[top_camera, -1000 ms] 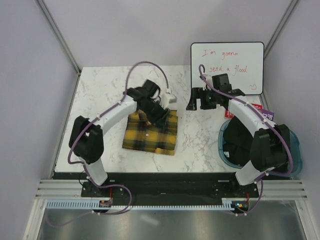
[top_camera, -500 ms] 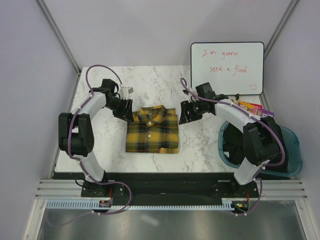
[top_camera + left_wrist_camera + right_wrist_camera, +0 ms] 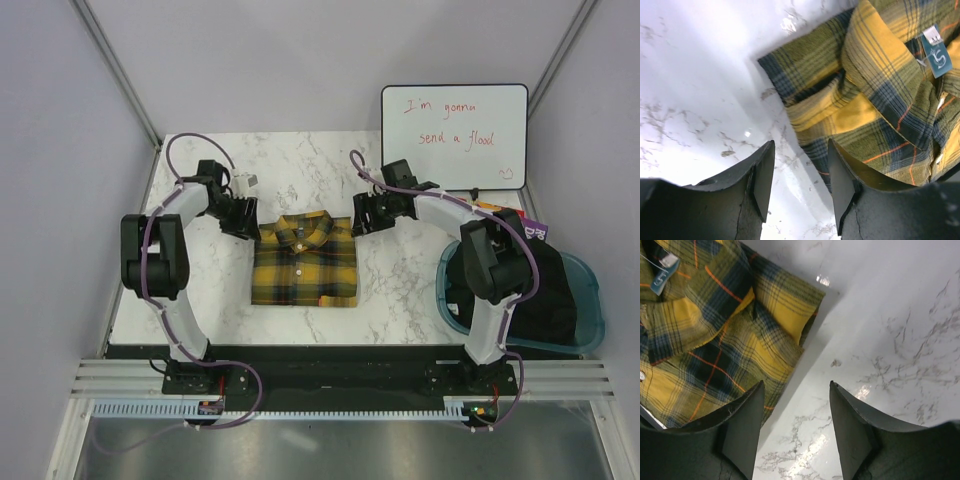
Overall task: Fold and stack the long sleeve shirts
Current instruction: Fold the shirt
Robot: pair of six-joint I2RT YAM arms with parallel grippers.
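While both arms lean in over the marble, the left gripper (image 3: 241,214) is down at the far left corner of the shirt (image 3: 305,262), jaws parted and nothing caught between them. In its wrist view the gap shows mostly bare marble, and one fingertip (image 3: 840,190) sits right at the edge of the plaid cloth. Over on the other side, the right gripper (image 3: 362,214) mirrors it at the far right corner, also released, jaws apart. White stone shows between them and one finger (image 3: 742,432) overlaps the shirt's folded edge; whether either finger actually touches the cloth, can't tell. Between the two, the yellow-and-black plaid shirt lies folded into a neat rectangle on the table (image 3: 400,285), left of centre, with its collar (image 3: 305,228) toward the far side and spread flat, button front facing up. A small blue label (image 3: 936,56) shows inside the neck, and the folded layers bunch a little at both far corners. Further out, a whiteboard (image 3: 455,135) with red handwriting stands at the far right and a colourful packet (image 3: 522,222) lies just in front of it. A teal bin (image 3: 597,300) with dark fabric inside sits at the near right, beside the right arm
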